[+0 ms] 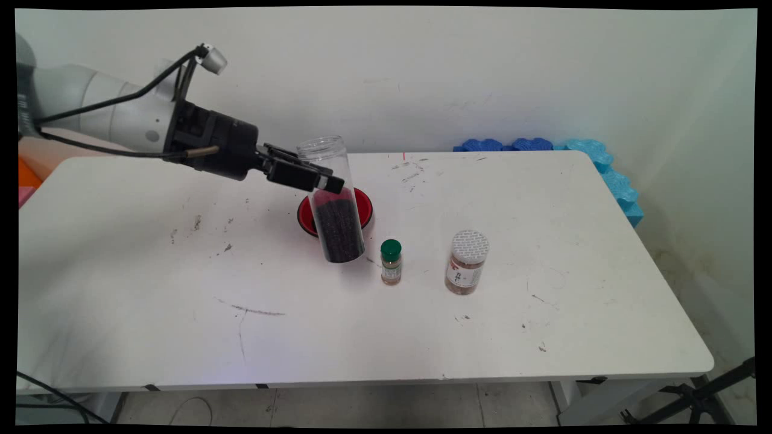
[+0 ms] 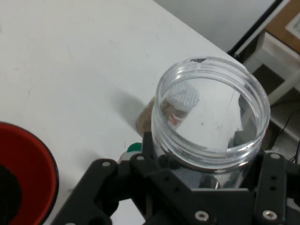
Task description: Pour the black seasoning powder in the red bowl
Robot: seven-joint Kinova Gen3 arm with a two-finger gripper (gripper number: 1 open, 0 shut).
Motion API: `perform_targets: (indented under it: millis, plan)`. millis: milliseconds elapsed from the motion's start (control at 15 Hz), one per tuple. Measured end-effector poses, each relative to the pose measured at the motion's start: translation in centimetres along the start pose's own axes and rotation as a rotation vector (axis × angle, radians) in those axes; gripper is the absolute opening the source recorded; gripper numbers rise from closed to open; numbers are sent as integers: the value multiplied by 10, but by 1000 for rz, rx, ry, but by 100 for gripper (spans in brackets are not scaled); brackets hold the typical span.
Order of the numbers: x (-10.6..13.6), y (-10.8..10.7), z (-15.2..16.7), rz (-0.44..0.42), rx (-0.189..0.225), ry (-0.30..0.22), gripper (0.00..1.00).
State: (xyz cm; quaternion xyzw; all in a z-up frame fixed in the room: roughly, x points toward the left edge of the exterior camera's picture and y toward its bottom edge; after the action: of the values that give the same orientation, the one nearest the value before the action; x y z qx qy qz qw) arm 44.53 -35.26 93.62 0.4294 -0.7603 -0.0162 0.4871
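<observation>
In the main view the black two-finger gripper (image 1: 322, 176) reaches in from the left and is clamped around a tall clear plastic jar (image 1: 333, 202), its fingers closed on the jar's upper half just below the open, lidless mouth. The jar is lifted above the white table (image 1: 543, 313) and tilts slightly, mouth toward the wall; its lower half is filled with dark, nearly black granules. Directly behind the jar's lower part a red bowl (image 1: 363, 208) sits on the table, mostly hidden by the jar. Just to the right of the jar's base stands a small spice bottle with a green cap (image 1: 391, 261), and farther right, near it but apart, stands a larger spice jar with a white patterned lid (image 1: 466, 261) and brownish contents. Blue foam pieces (image 1: 603, 169) lie along the table's far right corner against the wall. In the hand view the gripper (image 2: 206, 187) rises from the bottom edge with the clear plastic jar's (image 2: 213, 112) open rim held between its fingers. Through the clear wall the white-lidded spice jar (image 2: 180, 101) shows on the table beyond, the green cap (image 2: 134, 147) peeps out beside the linkage, and the red bowl's (image 2: 35, 164) rim curves in at the lower left.
</observation>
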Motion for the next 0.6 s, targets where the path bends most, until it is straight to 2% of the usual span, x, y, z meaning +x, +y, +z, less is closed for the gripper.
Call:
perform_targets:
  millis: [200,600]
  plan:
    - [0,-8,5,-83,6,4,0]
    - [5,-28,16,-311,10,30,0]
